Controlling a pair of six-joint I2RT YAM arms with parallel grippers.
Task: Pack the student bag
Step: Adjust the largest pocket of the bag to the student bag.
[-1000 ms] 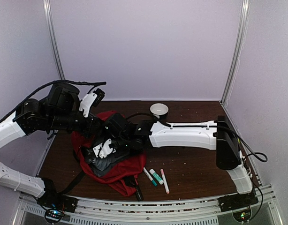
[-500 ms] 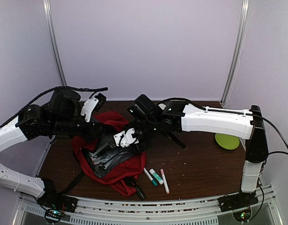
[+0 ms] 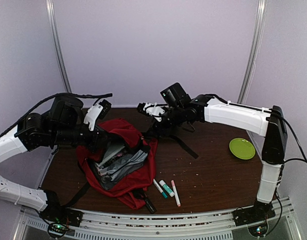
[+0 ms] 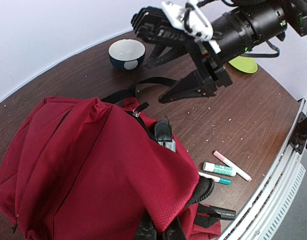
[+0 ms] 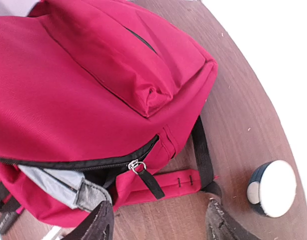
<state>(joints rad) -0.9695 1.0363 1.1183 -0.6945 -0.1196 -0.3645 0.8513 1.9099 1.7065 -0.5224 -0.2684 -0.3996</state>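
Note:
The student bag point(image 3: 124, 150) is a red backpack lying at the left of the brown table, its zip open and grey items point(image 3: 121, 162) showing inside. My left gripper point(image 3: 104, 141) is shut on the bag's red fabric; in the left wrist view the cloth point(image 4: 108, 165) is pinched between the dark fingers point(image 4: 143, 231) at the bottom edge. My right gripper point(image 3: 143, 107) is open and empty, raised above the table behind the bag. Its wrist view looks down between the spread fingertips point(image 5: 96, 225) at the bag's zip pull point(image 5: 136, 167) and a black strap point(image 5: 201, 155).
A green plate point(image 3: 242, 148) lies at the right. A white-and-dark bowl point(image 4: 127, 52) stands at the back, hidden by the right arm from above. Three markers point(image 3: 167, 188) and a black pen point(image 3: 146, 202) lie near the front edge. A black strap point(image 3: 181, 144) trails right of the bag.
My right gripper has come up out of the bag's opening and moved back toward the far wall. The left gripper has kept its hold on the bag.

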